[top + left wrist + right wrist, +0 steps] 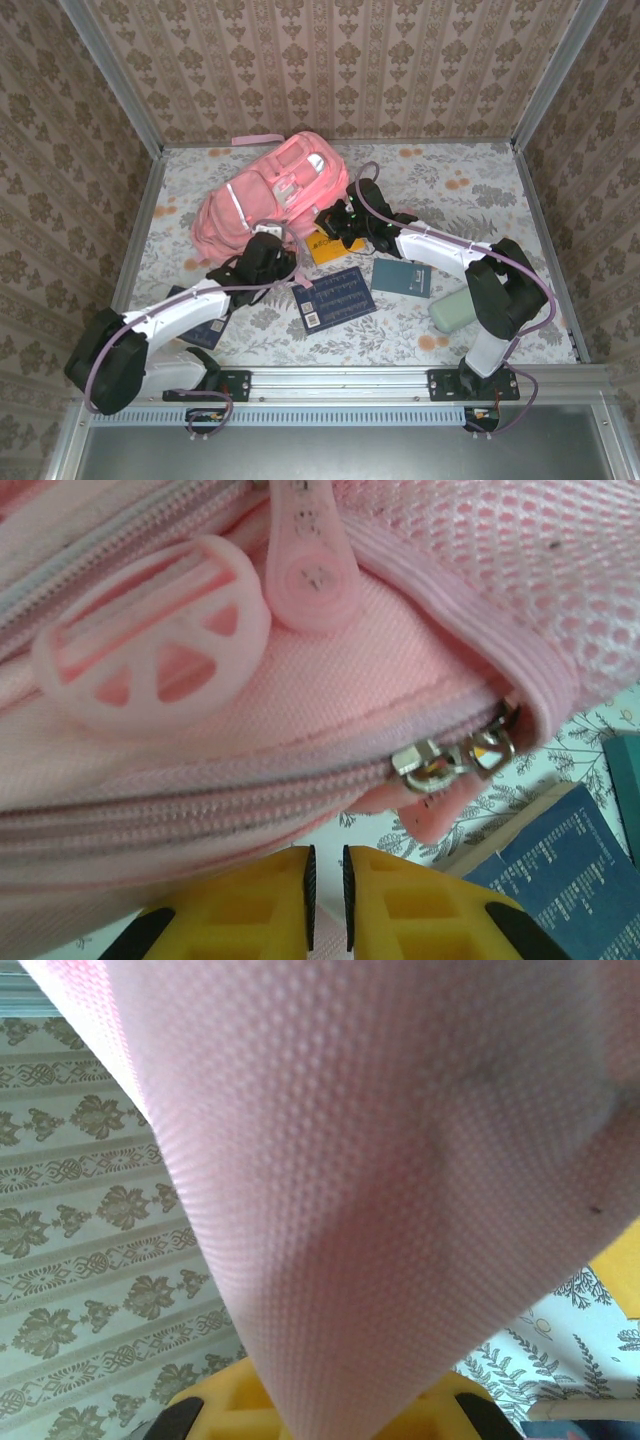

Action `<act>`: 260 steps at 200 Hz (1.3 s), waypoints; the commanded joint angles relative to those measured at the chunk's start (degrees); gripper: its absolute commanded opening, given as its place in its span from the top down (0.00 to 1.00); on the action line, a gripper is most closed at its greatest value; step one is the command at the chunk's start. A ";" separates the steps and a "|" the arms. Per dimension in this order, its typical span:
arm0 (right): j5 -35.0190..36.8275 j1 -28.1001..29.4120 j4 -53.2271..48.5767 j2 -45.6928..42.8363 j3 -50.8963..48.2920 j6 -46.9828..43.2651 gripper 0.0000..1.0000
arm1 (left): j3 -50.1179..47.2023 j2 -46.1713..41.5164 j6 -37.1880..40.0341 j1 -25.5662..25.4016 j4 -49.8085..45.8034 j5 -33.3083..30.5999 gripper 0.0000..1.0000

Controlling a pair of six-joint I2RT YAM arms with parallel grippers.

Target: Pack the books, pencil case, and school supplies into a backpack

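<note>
Left gripper (325, 868), bottom centre, is pinched to a slit at the front of the backpack (270, 190), nothing plainly held. Right gripper (343, 222) has the backpack's pink fabric in its grip. Best to catch the zip slider (450, 760) at centre right and pull along the teeth. The navy book's (560, 865) print is unreadable.

I count one pink backpack (262, 200), one yellow book (327, 247), two dark navy books, of which one lies in the middle (336, 297) and one at the near left (212, 330), one teal notebook (402, 277) and one mint-green pencil case (455, 308).
</note>
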 commanded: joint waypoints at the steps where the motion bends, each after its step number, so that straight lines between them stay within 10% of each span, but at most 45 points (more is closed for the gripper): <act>1: -0.13 0.29 4.69 -3.73 0.82 1.12 1.00 | 2.90 1.54 -1.00 0.91 2.34 1.45 0.82; 177: -1.01 1.21 5.78 -2.77 1.30 1.64 1.00 | 8.18 6.20 -2.61 3.52 1.99 -5.25 0.63; 260: -1.10 1.69 5.73 -3.26 0.87 1.47 1.00 | 9.10 6.09 -2.50 6.88 0.98 -7.23 0.80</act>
